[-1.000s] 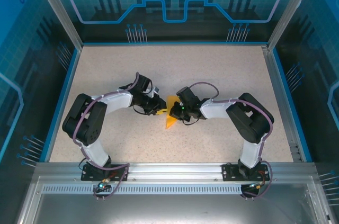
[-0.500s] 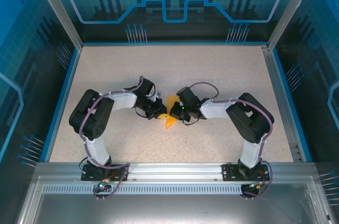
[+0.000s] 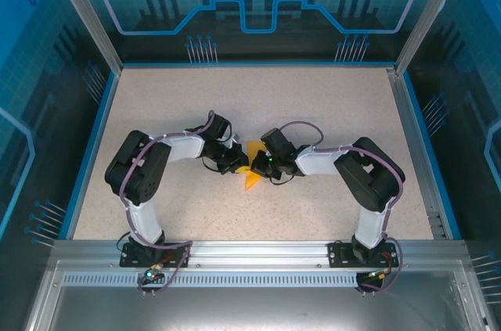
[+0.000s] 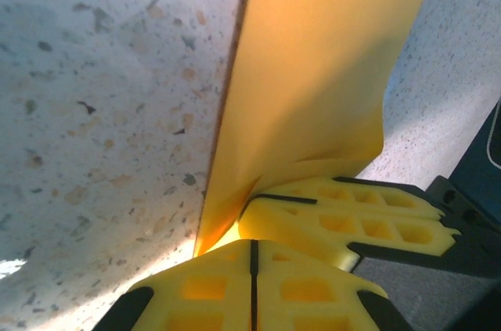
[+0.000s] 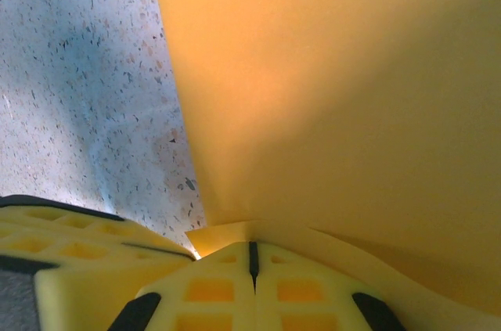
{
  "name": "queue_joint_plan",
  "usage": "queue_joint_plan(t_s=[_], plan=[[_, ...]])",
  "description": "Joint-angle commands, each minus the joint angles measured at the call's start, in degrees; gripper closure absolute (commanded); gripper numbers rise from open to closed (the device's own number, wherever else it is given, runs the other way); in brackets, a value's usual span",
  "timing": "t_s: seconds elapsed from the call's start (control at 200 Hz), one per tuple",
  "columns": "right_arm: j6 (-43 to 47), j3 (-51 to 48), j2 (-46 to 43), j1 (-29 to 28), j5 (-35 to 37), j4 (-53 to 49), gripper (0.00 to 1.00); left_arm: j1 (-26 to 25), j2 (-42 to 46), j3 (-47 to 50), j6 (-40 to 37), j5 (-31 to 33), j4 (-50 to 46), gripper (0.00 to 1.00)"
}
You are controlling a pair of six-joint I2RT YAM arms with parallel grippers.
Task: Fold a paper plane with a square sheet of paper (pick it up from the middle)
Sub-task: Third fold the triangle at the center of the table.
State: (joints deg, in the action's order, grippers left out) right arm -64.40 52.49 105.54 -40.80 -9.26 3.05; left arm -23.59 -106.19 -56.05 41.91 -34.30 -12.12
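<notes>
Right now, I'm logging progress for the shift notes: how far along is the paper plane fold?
Early to midway. Done: the sheet of paper looks creased into a pointed shape. In hand: the left claw and right claw each pinch an edge of it, facing each other. Left: it is no slim dart with a centre crease yet, so more folds remain.

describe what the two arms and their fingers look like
The left arm and right arm have white links between bulky black joints, with purple-grey cables looped alongside. Left fingers and right fingers are yellow plastic with pocketed faces on black mounts.
</notes>
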Motion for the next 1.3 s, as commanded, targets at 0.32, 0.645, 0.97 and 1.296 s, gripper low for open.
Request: queue_joint_plan(t_s=[0.32,0.645,0.97,1.296], plan=[[0.77,-0.65,0.60,0.81,0.73,-7.63,0.99,-0.62,-3.06,-1.25,-0.41,4.05,0.24,0.92],[8.80,-3.46,-10.95,1.75,0.81,-4.65,0.96,-1.63,-3.65,-1.16,-4.48,11.21,-6.95,0.94],[10.70,-9.23,-11.39,3.09,-4.88,2.98,0.96,-3.83,-4.64,-2.21,-7.05,19.06,-11.74,0.94],[9.72,-6.16,-4.48,3.18,-6.06,4.19,0.97,-6.87,-5.52,-4.67,-8.79,27.68,-16.64,0.94]])
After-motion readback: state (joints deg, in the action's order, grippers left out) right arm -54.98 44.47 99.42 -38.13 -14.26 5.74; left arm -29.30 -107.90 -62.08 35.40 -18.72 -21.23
